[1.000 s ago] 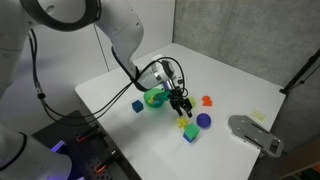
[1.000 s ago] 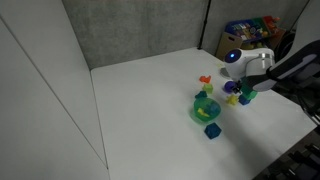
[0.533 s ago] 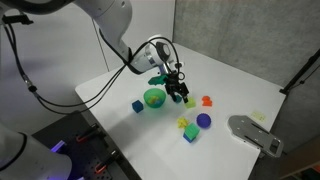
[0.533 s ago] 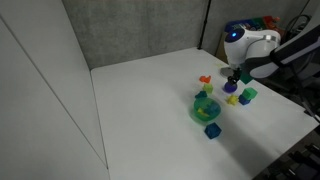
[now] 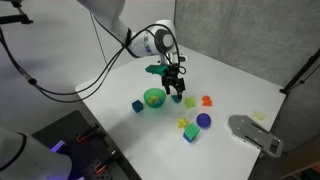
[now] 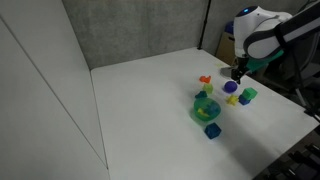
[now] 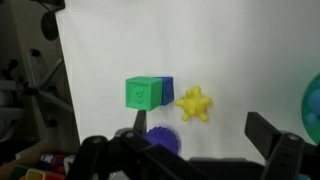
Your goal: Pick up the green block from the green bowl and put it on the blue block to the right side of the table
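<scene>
The green block (image 7: 144, 93) sits on top of a blue block (image 7: 167, 90); the stack shows in both exterior views (image 5: 190, 132) (image 6: 248, 95). My gripper (image 7: 195, 142) is open and empty. It hangs in the air above the white table (image 5: 115, 88), apart from the stack, away from the green bowl (image 5: 154, 97) (image 6: 206, 110). In the wrist view only the bowl's edge (image 7: 314, 105) shows at the right. A second blue block (image 5: 138, 105) (image 6: 212, 131) lies on the bowl's other side.
A yellow star toy (image 7: 193, 103) and a purple ball (image 7: 165, 140) lie beside the stack. An orange toy (image 5: 207, 100) lies further back. A grey device (image 5: 255, 133) sits at the table's edge. A grey wall stands behind.
The gripper was low over the green block on the blue block a second ago. It has since risen and drawn away towards the back, open, leaving the block on the stack.
</scene>
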Robot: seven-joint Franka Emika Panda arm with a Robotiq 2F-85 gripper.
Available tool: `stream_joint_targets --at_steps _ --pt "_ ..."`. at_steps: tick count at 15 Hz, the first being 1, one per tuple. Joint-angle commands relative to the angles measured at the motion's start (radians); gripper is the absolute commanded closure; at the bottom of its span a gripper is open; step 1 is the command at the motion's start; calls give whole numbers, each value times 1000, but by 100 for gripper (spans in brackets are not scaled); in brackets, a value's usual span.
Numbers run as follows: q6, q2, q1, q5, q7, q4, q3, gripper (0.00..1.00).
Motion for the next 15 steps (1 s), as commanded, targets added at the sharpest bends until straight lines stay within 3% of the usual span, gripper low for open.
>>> stream_joint_targets --at_steps 1,10,15 --pt "-78 -65 -26 138 -108 -28 23 0" --pt "-412 -205 -26 306 -165 -16 39 0" --pt "-458 -346 -23 310 -191 -69 55 0"
